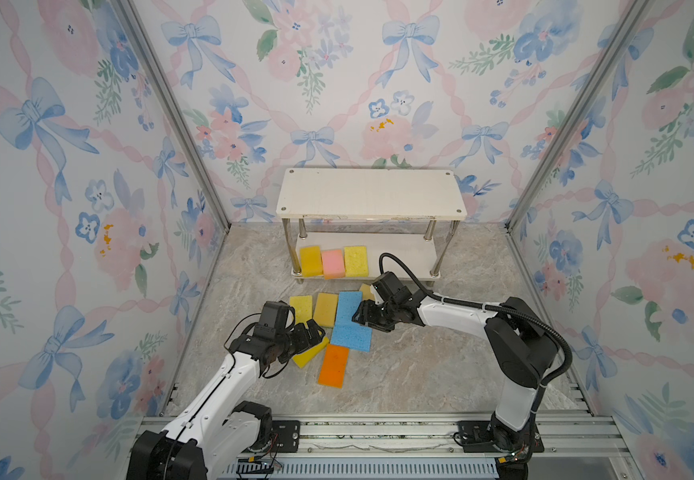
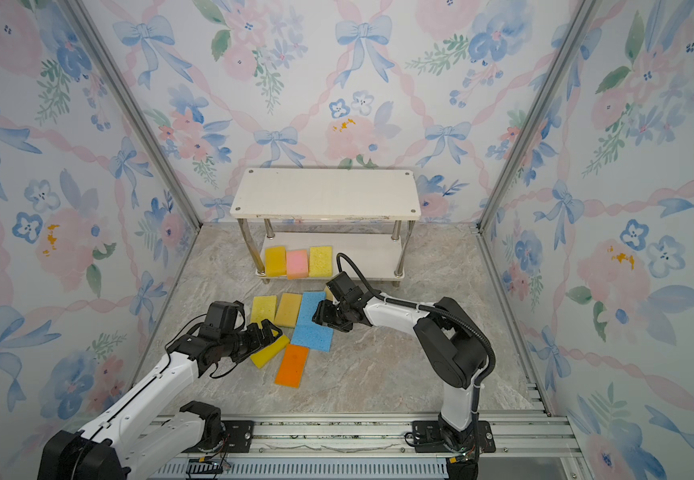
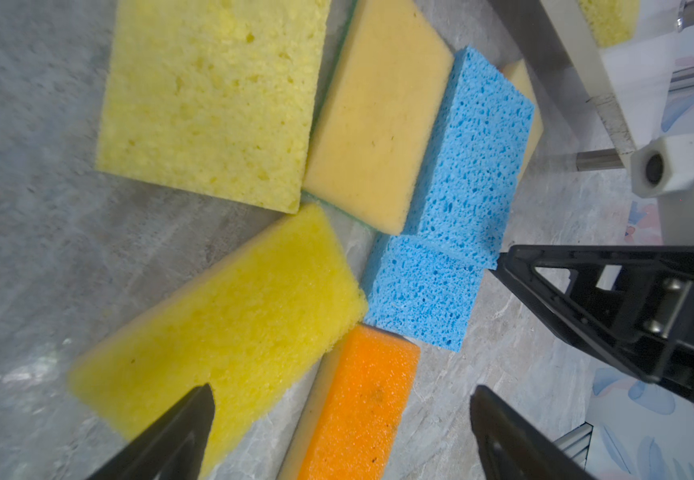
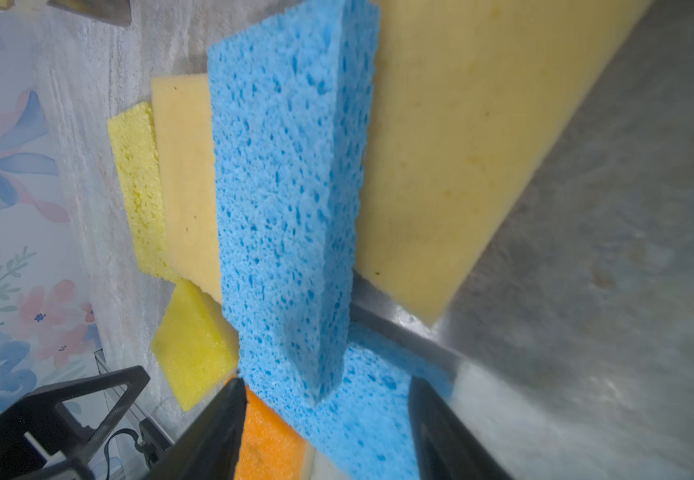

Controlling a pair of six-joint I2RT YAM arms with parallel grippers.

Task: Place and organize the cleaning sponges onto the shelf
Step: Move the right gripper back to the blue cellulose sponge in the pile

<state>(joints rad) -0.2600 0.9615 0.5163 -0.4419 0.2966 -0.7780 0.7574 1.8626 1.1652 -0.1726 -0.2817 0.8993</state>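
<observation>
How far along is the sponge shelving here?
Done: three sponges sit on the shelf's lower board. In hand: nothing gripped; the right gripper, jaws open, straddles a blue sponge; left gripper hovers open. Left: seven sponges on the floor, top board bare.

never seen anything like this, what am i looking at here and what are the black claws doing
Two robot arms on a table, each ending in a two-finger claw. Two pictures look down from above; two come from cameras on the arms' wrists. The white shelf holds three sponges on its lower board, the pink sponge in the middle. Seven more lie in front. The left gripper hangs open over a yellow sponge; the right gripper is open around the end of a blue sponge, not clamped.
</observation>
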